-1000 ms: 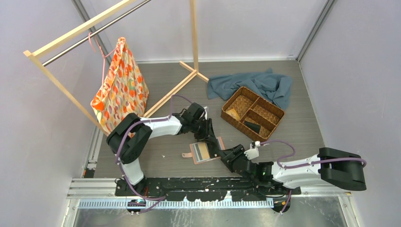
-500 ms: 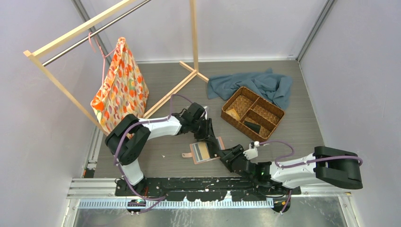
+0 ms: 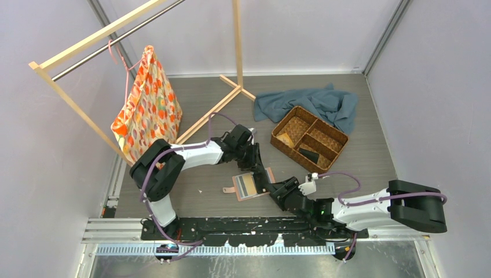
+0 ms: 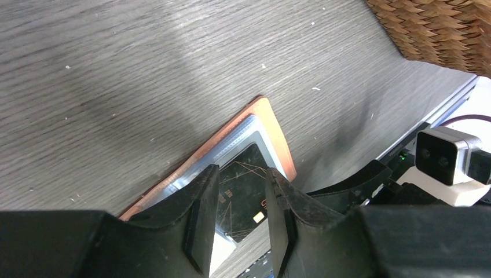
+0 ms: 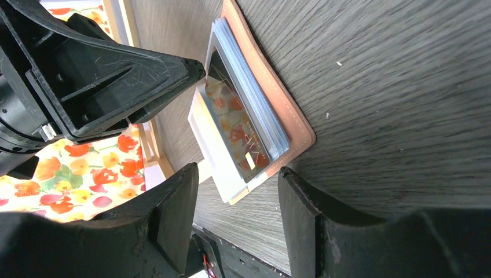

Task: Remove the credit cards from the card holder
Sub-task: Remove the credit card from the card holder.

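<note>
The salmon-pink card holder [image 3: 245, 186] lies open on the grey table between the two arms, its snap tab pointing left. In the left wrist view my left gripper [image 4: 241, 171] stands open right over its clear sleeves. A black credit card [image 4: 246, 185] with gold lines shows in the gap between the jaws. In the right wrist view my right gripper [image 5: 238, 171] is open just short of the holder's [image 5: 279, 99] near end. There a white card [image 5: 215, 152] and a tan edge stick out of the sleeves. One left fingertip [image 5: 191, 70] rests at the holder's far end.
A brown woven basket [image 3: 332, 149] stands at the right with a tan card [image 3: 285, 139] and a black one [image 3: 308, 155] in its compartments. A blue cloth [image 3: 324, 101] lies behind it. A wooden rack [image 3: 202, 119] with a flowered bag [image 3: 147, 101] stands at the left.
</note>
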Controlling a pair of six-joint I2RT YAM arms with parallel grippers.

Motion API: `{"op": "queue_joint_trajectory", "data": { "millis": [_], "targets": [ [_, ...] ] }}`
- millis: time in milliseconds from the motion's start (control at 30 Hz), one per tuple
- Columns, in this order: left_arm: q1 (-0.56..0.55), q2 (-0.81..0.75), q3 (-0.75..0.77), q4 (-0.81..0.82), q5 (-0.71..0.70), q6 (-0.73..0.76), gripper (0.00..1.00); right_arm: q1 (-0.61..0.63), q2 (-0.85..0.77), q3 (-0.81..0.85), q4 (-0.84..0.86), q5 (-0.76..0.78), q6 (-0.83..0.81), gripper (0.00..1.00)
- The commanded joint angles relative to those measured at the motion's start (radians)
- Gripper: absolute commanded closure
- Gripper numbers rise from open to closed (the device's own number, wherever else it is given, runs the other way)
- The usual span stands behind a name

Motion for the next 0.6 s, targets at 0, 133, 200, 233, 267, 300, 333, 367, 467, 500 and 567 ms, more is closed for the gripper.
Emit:
{"op": "queue_joint_trajectory", "data": {
  "millis": [0, 133, 200, 233, 267, 300, 333, 367, 467, 500, 567],
  "targets": [
    [-0.004, 0.013, 0.023, -0.003, -0.028, 0.023, 0.63, 0.005, -0.002, 0.016, -0.01, 0.043, -0.006, 0.42],
    [-0.004, 0.021, 0.015, 0.002, -0.02, 0.02, 0.63, 0.005, 0.011, 0.016, 0.005, 0.041, -0.006, 0.42],
    [-0.005, 0.019, 0.003, 0.012, -0.01, 0.014, 0.63, 0.004, 0.012, 0.016, 0.007, 0.04, -0.006, 0.42],
    [-0.005, 0.017, -0.003, 0.018, -0.006, 0.01, 0.63, 0.005, 0.013, 0.016, 0.006, 0.042, -0.005, 0.42],
    [-0.005, 0.015, -0.008, 0.023, -0.001, 0.006, 0.63, 0.004, 0.014, 0.015, 0.007, 0.043, -0.003, 0.42],
    [-0.006, 0.013, -0.016, 0.027, 0.005, 0.003, 0.63, 0.005, 0.012, 0.016, 0.007, 0.045, -0.003, 0.42],
    [-0.007, 0.014, -0.021, 0.033, 0.012, 0.001, 0.63, 0.004, 0.012, 0.015, 0.005, 0.048, -0.003, 0.42],
    [-0.009, 0.015, -0.026, 0.034, 0.016, -0.001, 0.63, 0.004, 0.011, 0.014, 0.004, 0.049, -0.002, 0.42],
    [-0.015, 0.016, -0.044, 0.045, 0.021, -0.008, 0.63, 0.005, 0.008, 0.011, 0.002, 0.054, 0.005, 0.42],
    [-0.017, 0.015, -0.05, 0.05, 0.023, -0.011, 0.63, 0.005, 0.006, 0.01, 0.002, 0.055, 0.006, 0.42],
    [-0.02, 0.011, -0.06, 0.056, 0.028, -0.018, 0.64, 0.005, 0.002, 0.007, 0.001, 0.057, 0.007, 0.42]
  ]
}}
